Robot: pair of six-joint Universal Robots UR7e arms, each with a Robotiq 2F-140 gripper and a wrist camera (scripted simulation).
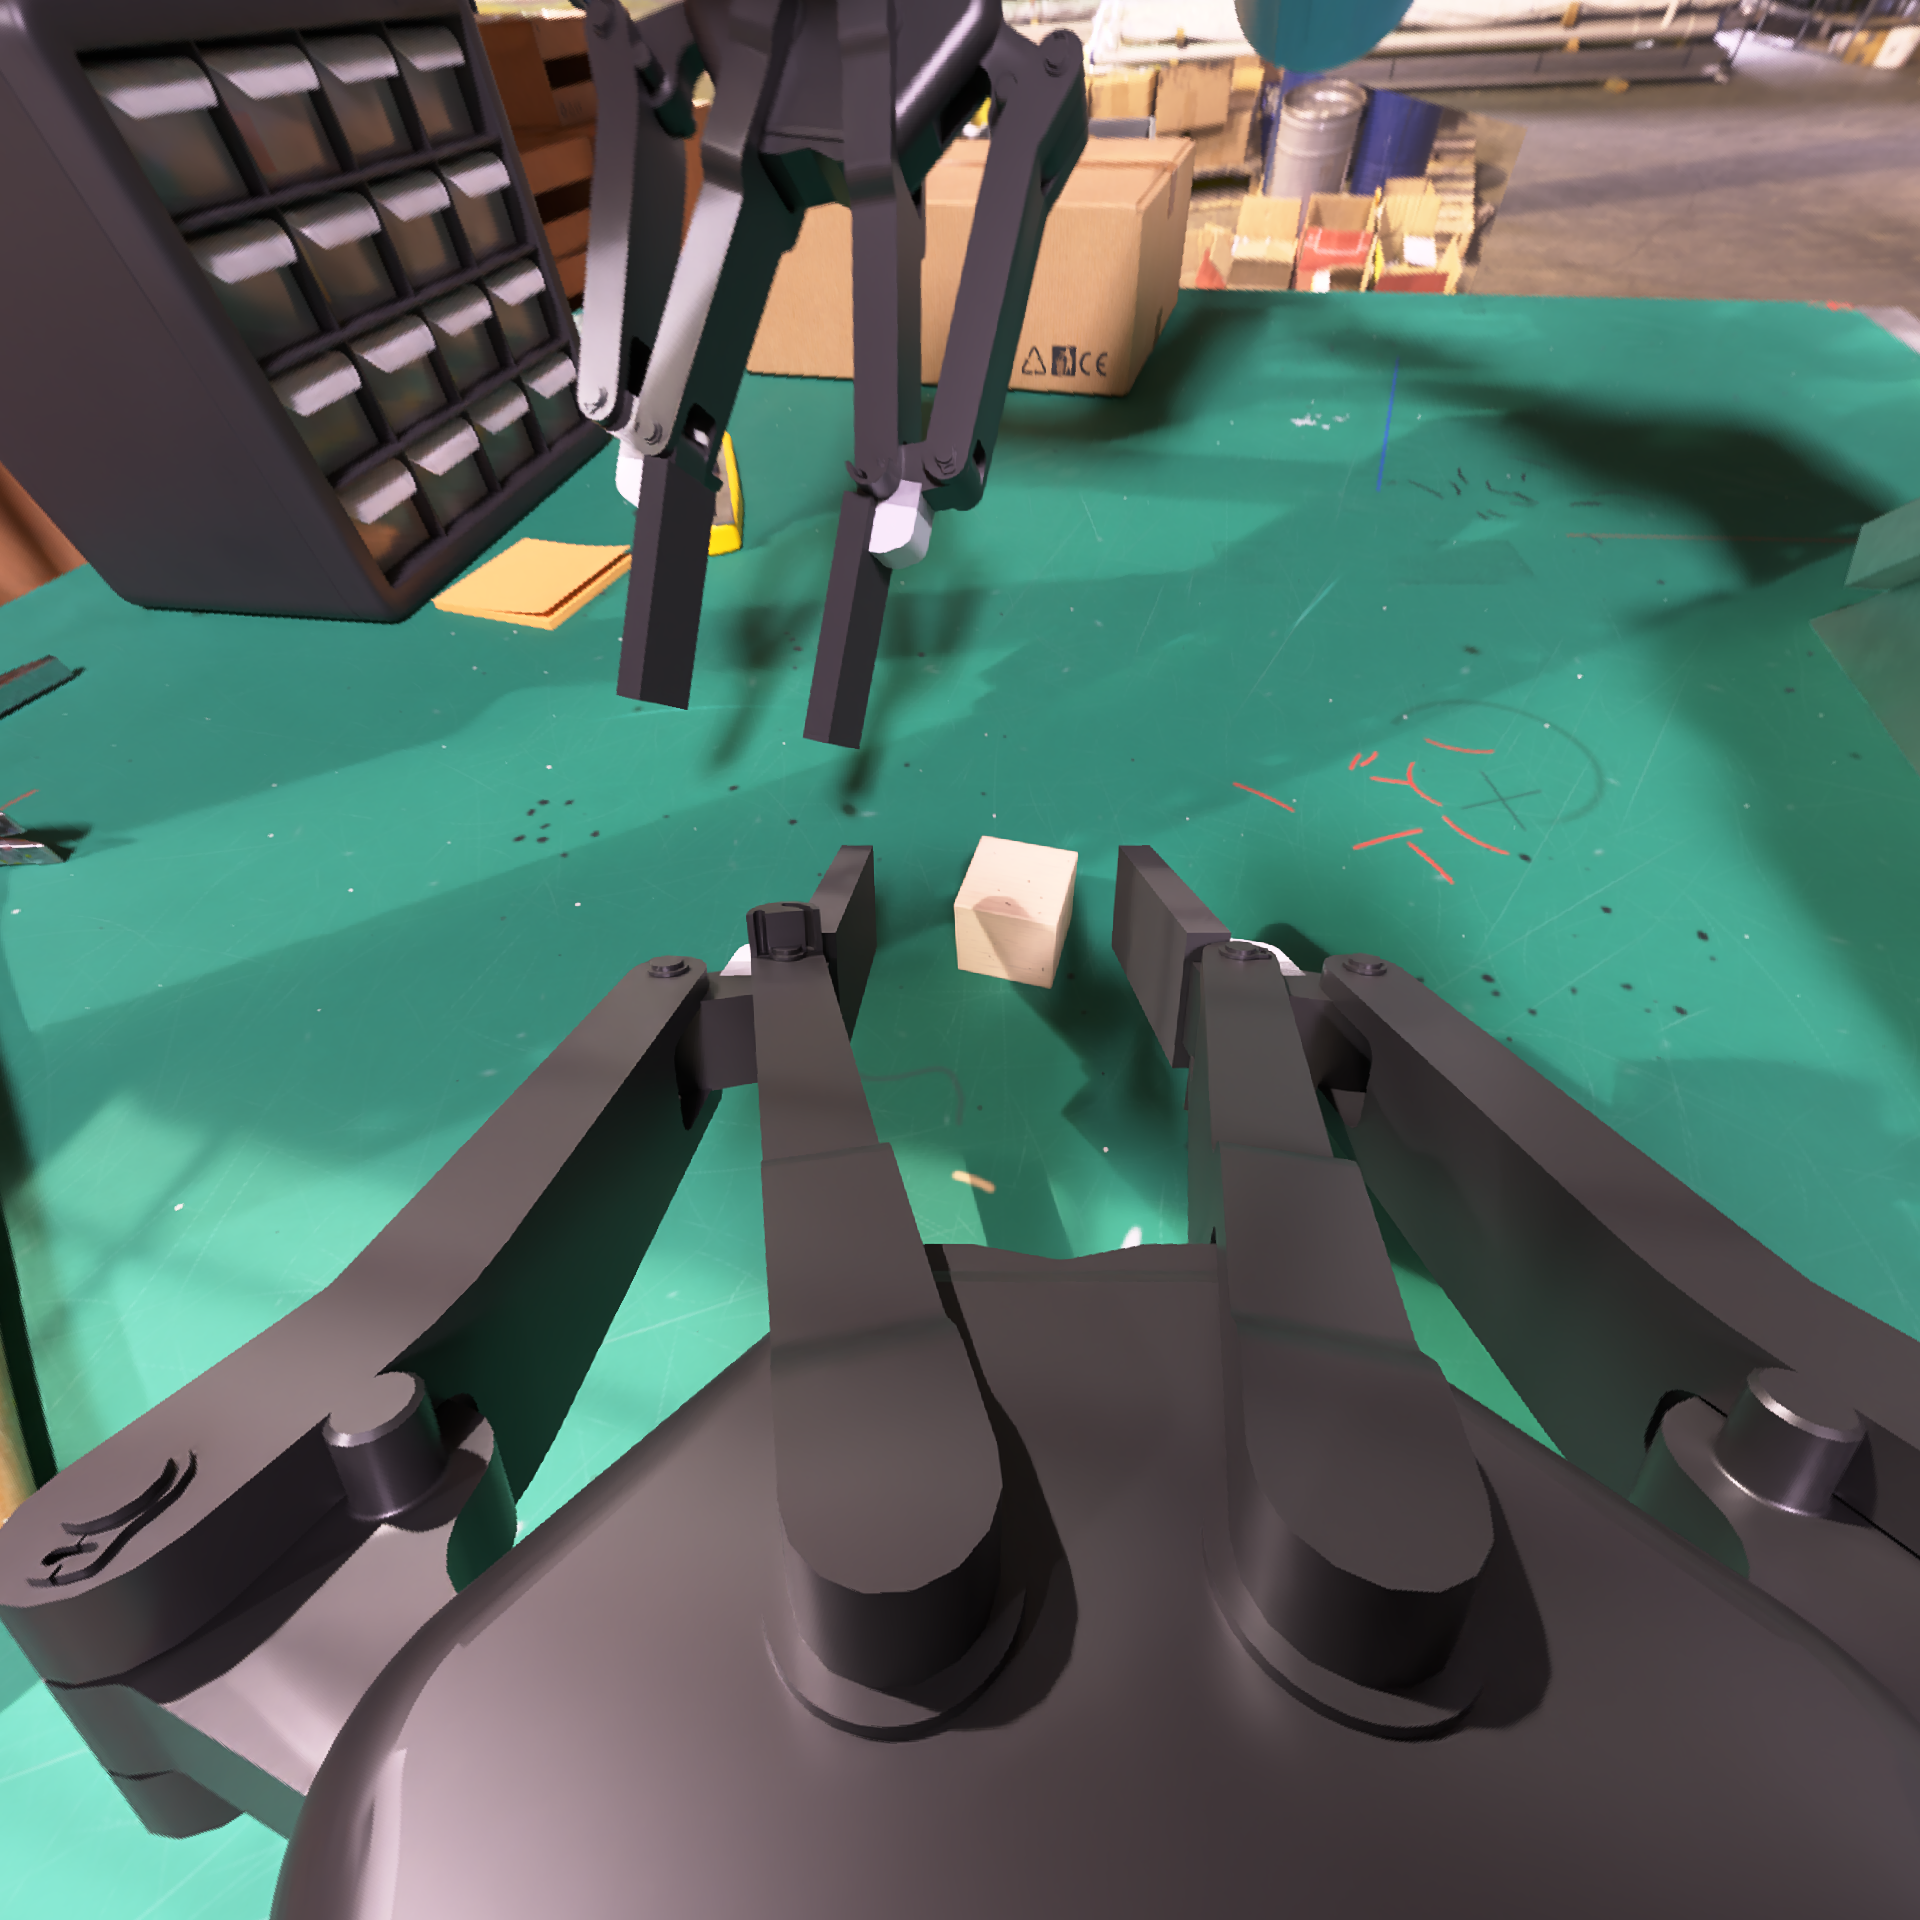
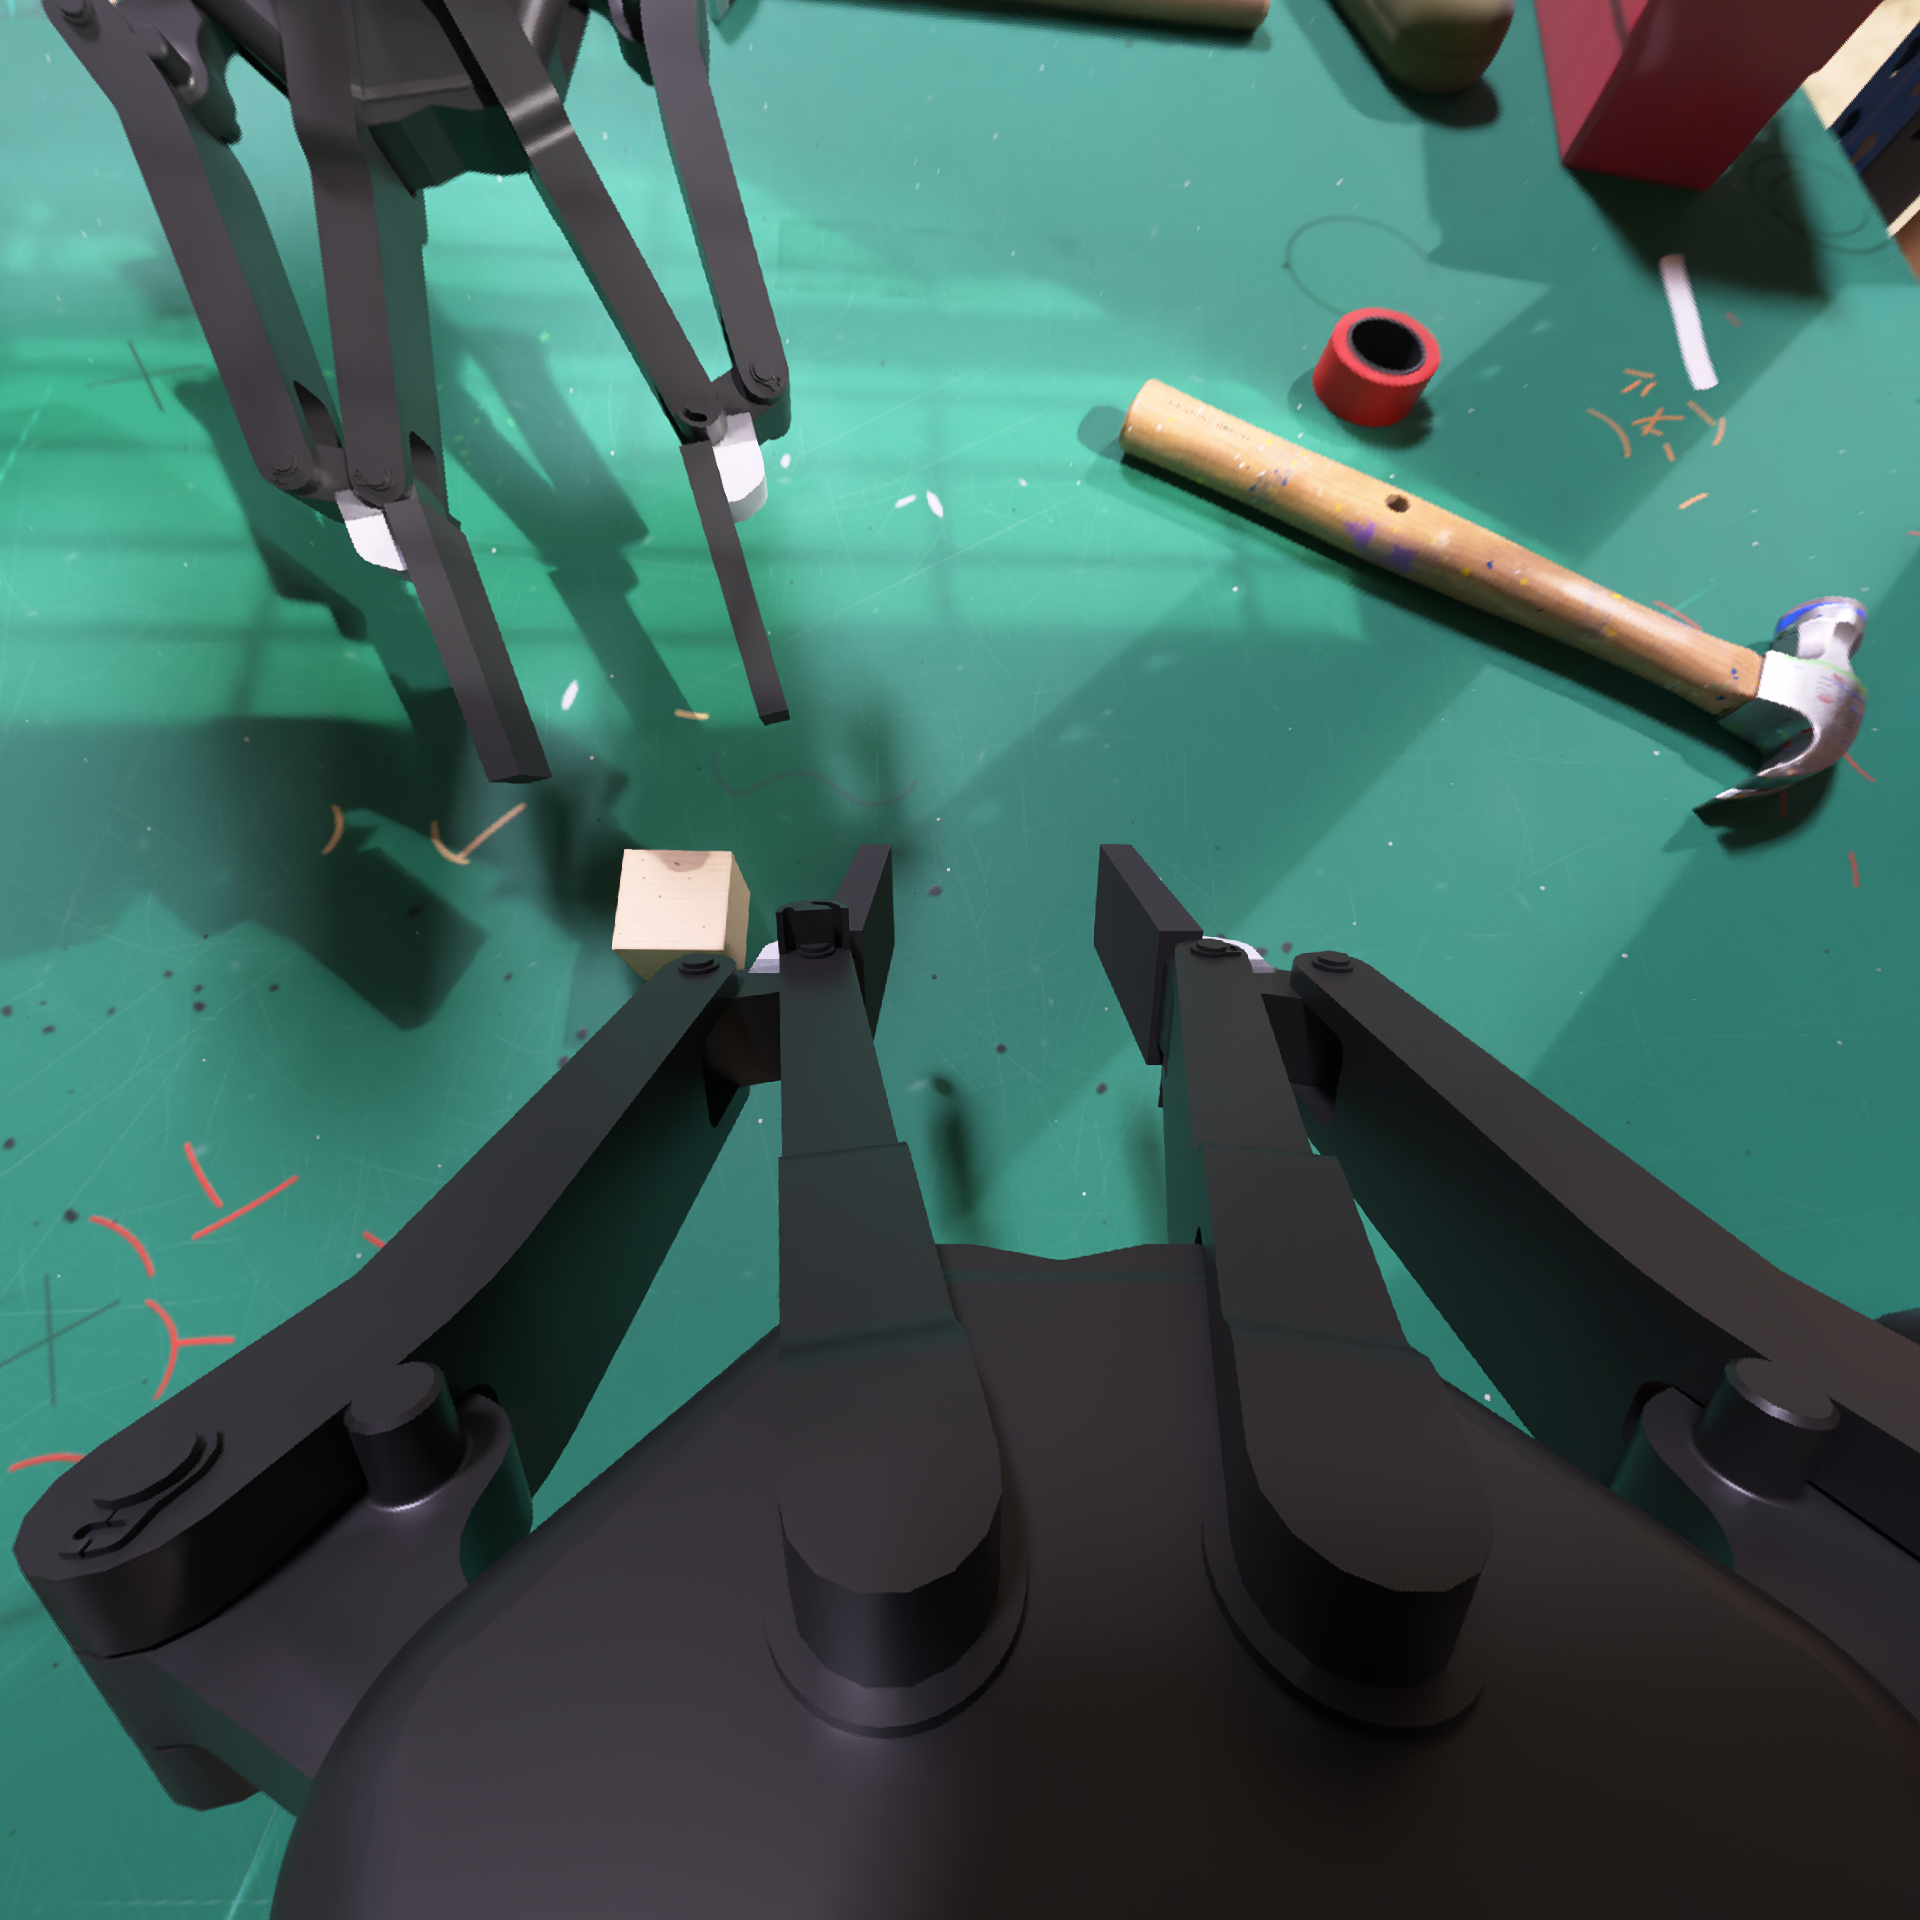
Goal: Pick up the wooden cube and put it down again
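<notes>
A small pale wooden cube (image 1: 1014, 910) rests on the green mat, seen between the open fingers of my left gripper (image 1: 994, 871), with a gap on each side. In the right wrist view the cube (image 2: 681, 910) lies just left of my right gripper (image 2: 994, 871), outside its open fingers. The right gripper also shows in the left wrist view (image 1: 743, 717), hanging above the mat beyond the cube, open and empty. The left gripper shows in the right wrist view (image 2: 644, 743), above the cube.
A dark drawer cabinet (image 1: 281, 301), a cardboard box (image 1: 1049, 270) and orange paper (image 1: 535, 582) stand at the far left. A wooden-handled hammer (image 2: 1475, 571), a red roll (image 2: 1374, 366) and a red box (image 2: 1683, 83) lie to the right.
</notes>
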